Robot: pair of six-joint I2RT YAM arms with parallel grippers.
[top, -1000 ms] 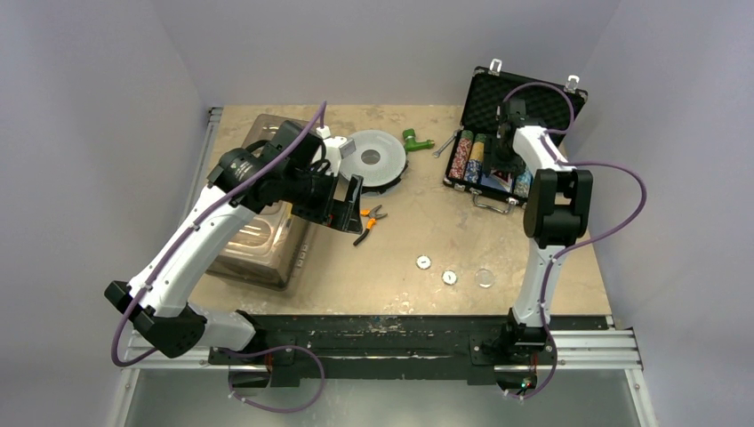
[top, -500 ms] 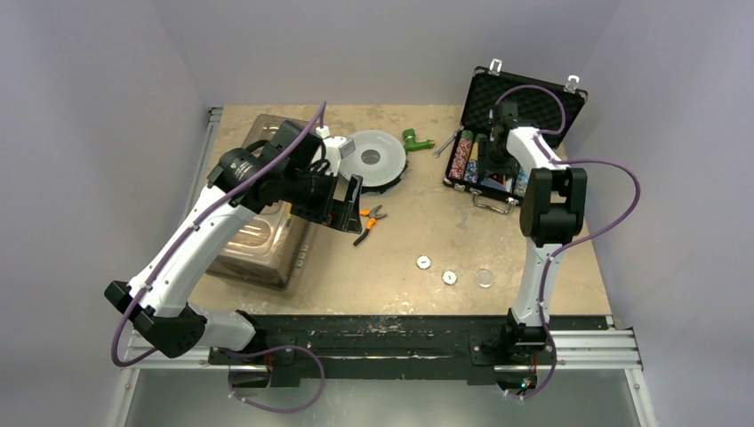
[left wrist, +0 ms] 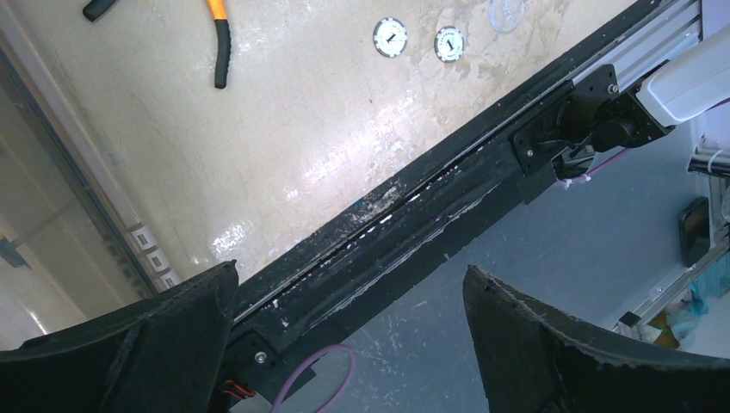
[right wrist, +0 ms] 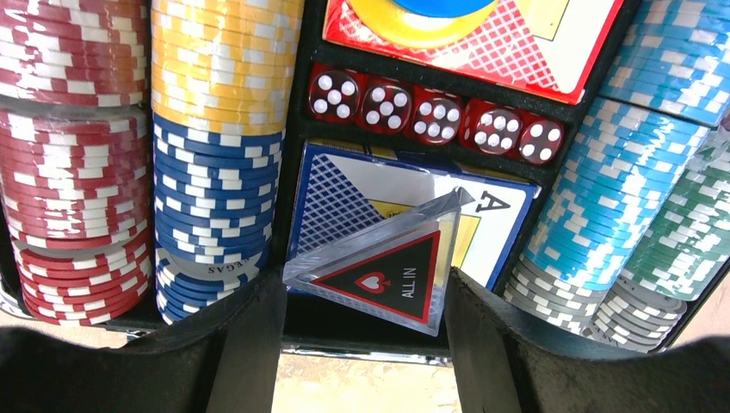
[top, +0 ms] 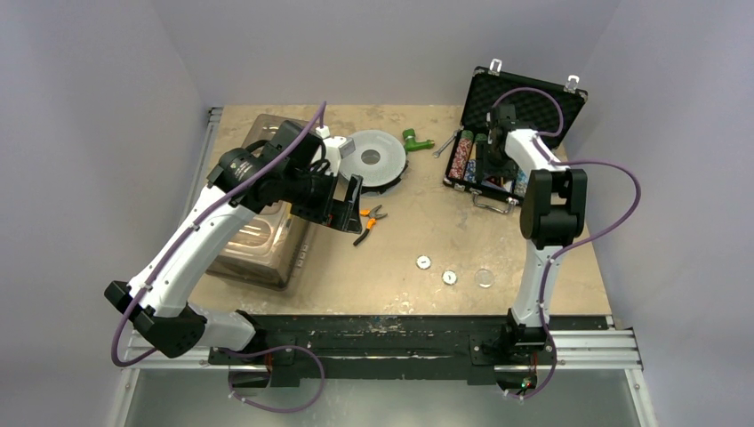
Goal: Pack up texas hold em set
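The black briefcase stands open at the back right, with chip rows in its tray. My right gripper is over the tray. In the right wrist view it is shut on a clear triangular "ALL IN" button, held tilted just over the blue card deck, near the dice and blue chips. Two white round buttons and a clear disc lie on the table. My left gripper is open and empty, raised left of centre.
A large clear plastic bin sits at the left under my left arm. A round grey disc spool, a green fitting and orange-handled pliers lie mid-table. The black front rail runs along the near edge.
My right gripper has moved a little toward the front of the briefcase tray. The left arm has not moved.
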